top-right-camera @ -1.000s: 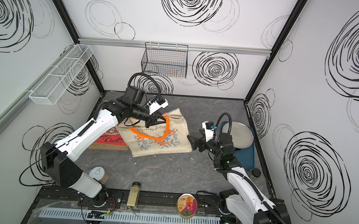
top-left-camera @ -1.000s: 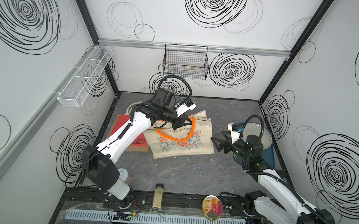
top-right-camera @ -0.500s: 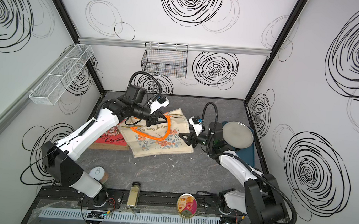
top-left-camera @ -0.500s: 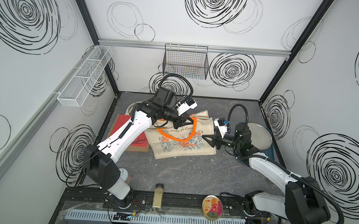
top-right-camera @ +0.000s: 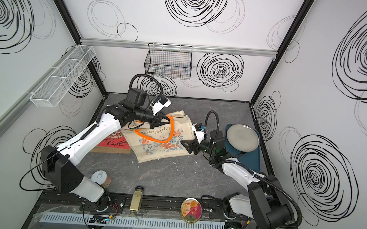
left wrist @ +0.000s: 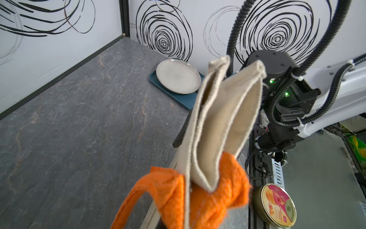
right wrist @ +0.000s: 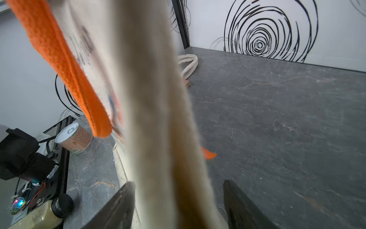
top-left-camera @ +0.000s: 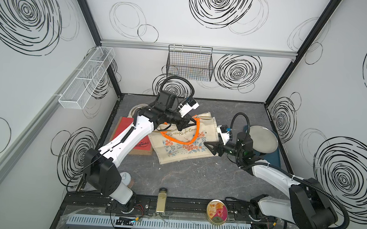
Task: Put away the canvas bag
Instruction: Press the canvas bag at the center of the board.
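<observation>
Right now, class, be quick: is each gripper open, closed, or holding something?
Left gripper: shut on the canvas bag, by its orange handle.
Right gripper: open, jaws either side of the bag's edge, not clamped.

Left fingers (top-left-camera: 181,124) clamped, right fingers (right wrist: 118,208) apart.

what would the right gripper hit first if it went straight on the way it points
The beige canvas bag with orange handles: in the right wrist view its side edge hangs between the open jaws of the right gripper, so it would likely meet fabric almost at once.
</observation>
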